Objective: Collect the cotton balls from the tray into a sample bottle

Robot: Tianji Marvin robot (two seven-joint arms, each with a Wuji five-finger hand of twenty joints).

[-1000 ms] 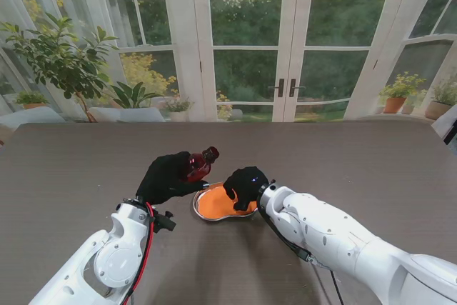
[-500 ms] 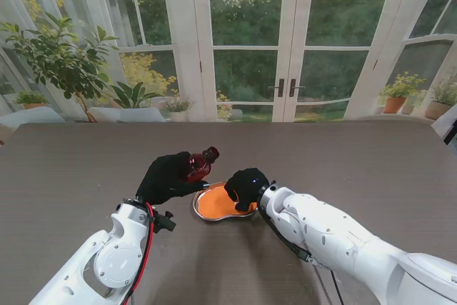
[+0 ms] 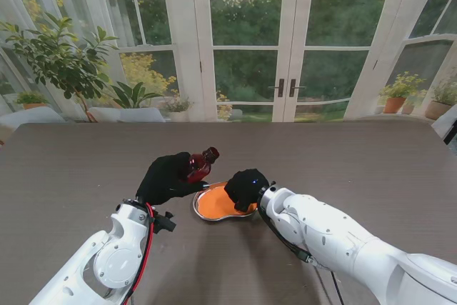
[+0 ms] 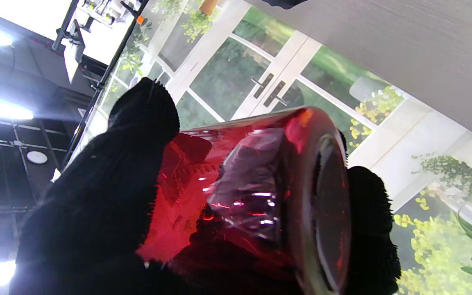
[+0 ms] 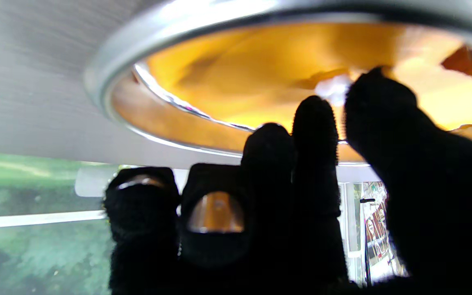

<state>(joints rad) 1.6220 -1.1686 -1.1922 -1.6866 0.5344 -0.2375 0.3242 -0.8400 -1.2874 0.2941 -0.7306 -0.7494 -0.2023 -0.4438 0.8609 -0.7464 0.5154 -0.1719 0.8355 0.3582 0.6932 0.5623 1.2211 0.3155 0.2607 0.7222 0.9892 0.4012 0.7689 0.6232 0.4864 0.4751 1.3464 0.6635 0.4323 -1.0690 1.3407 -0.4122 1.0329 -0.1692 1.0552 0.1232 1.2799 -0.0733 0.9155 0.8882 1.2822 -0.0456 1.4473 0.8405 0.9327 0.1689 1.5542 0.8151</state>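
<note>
A kidney-shaped tray point(image 3: 206, 212) with a silver rim and orange inside lies on the table in front of me. My left hand point(image 3: 166, 176), in a black glove, is shut on a dark red sample bottle point(image 3: 200, 164), held tilted just left of the tray with its mouth up and to the right. In the left wrist view the bottle point(image 4: 252, 192) fills the frame between the fingers point(image 4: 96, 196). My right hand point(image 3: 245, 187) hangs over the tray's right side. In the right wrist view a small white cotton ball point(image 5: 334, 88) sits pinched between thumb point(image 5: 383, 110) and forefinger tips, just inside the tray rim point(image 5: 146, 37).
The table point(image 3: 357, 162) is dark brown wood grain. Glass doors and potted plants point(image 3: 64, 62) stand beyond its far edge. Both white forearms rise from the near corners, the right forearm point(image 3: 335, 237) passing close to the tray's near right.
My right hand has shifted very slightly down over the tray. The left hand and the bottle have not moved.
</note>
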